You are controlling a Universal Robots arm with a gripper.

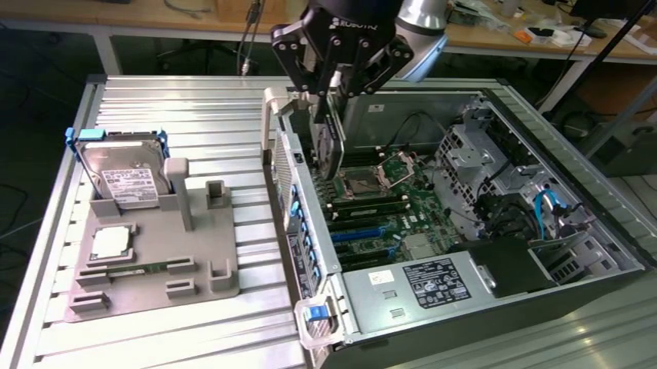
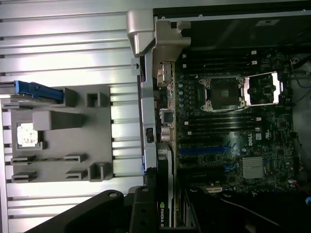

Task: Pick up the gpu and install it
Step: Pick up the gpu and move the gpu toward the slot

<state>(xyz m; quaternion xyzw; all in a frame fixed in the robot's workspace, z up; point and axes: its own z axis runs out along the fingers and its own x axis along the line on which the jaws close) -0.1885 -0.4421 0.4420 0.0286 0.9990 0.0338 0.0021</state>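
Exterior view: the gripper [image 1: 328, 96] stands at twelve o'clock over the open computer case [image 1: 291, 192]. Its fingers are clamped on the upper edge of the gpu [image 1: 331, 146]. The card hangs edge-down, thin side toward the camera, just inside the case's rear wall. Its lower edge is over the motherboard [image 1: 401, 211], at about ten o'clock from the CPU socket [image 1: 361, 183]. The blue expansion slots [image 1: 365, 234] lie at six o'clock from that edge, and the card is in none of them. The power supply [image 1: 411, 288] closes that corridor at five o'clock, and drive cages and cables crowd the three o'clock side. At nine o'clock from the case, well apart, the grey fixture [image 1: 154, 277] sits on the slatted table [image 1: 205, 108]. It carries the hard drive [image 1: 123, 173] in its blue frame. The slats between fixture and case are bare.

Wrist view: the gpu [image 2: 164, 204] runs as a narrow strip with a green-lettered label between the gripper's dark parts. It sits just beside the case's rear wall [image 2: 146, 121], on the board side. Beyond its free end, the rear ports line that wall. The blue slots [image 2: 204, 150] and a finned heatsink [image 2: 253, 167] lie on the board beside the card, with the CPU socket [image 2: 223, 92] farther along. How far the card's edge stands above the board cannot be told.
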